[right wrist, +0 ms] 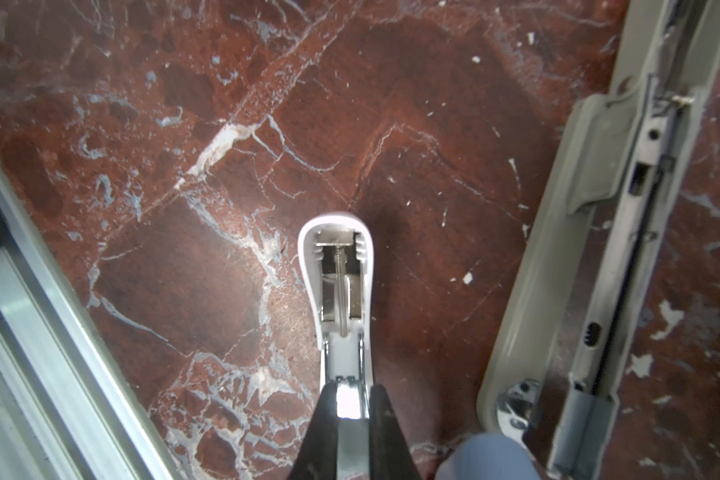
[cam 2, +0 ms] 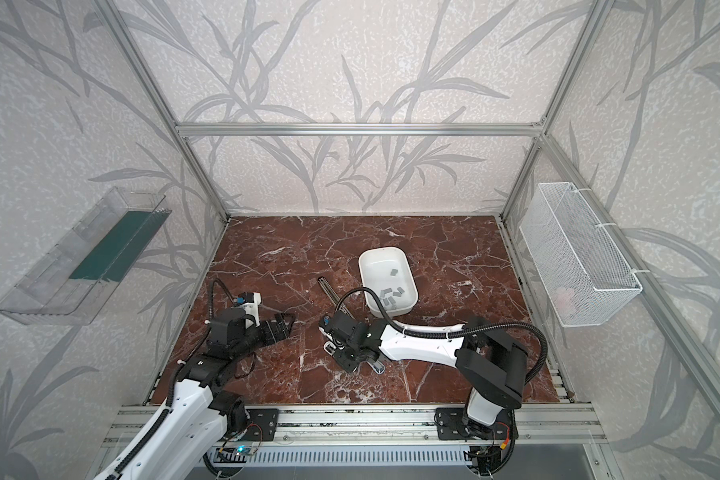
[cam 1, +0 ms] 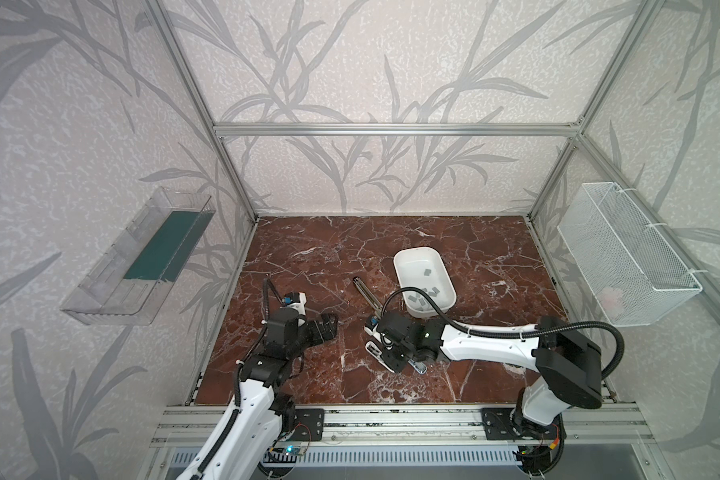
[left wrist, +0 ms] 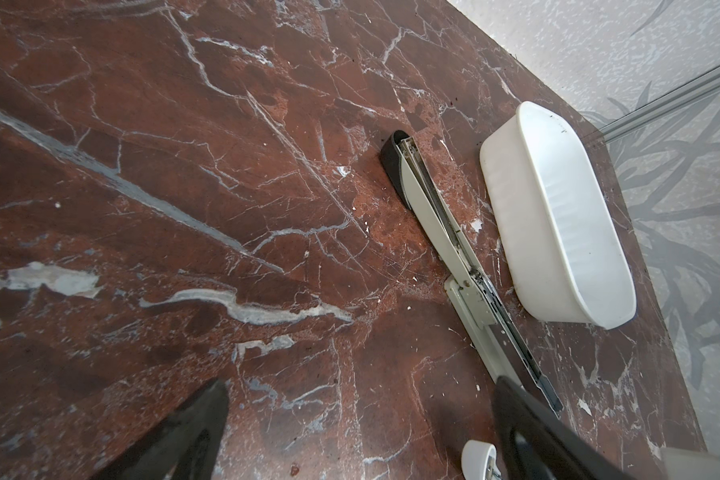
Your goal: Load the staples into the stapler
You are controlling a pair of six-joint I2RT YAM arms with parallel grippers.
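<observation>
Glossy marble tabletop (cam 1: 308, 249), smooth plastic tub (cam 1: 404, 270), metal staples (cam 1: 427, 272)

Two white arms (cam 1: 487, 345) with black joints (cam 1: 570, 365) and ribbed black cables (cam 1: 591, 326)

The red-brown marble table (cam 1: 308, 249) holds a white tub (cam 1: 416, 261), a long grey stapler (cam 1: 363, 289) lying open, and a small white stapler (cam 1: 373, 348).

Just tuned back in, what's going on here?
The right hand is shut on the chrome part of a small white stapler whose lid is swung open. The left hand is open, empty, off to the side. The staples sit in the white tray, next to a long grey stapler lying opened flat.
</observation>
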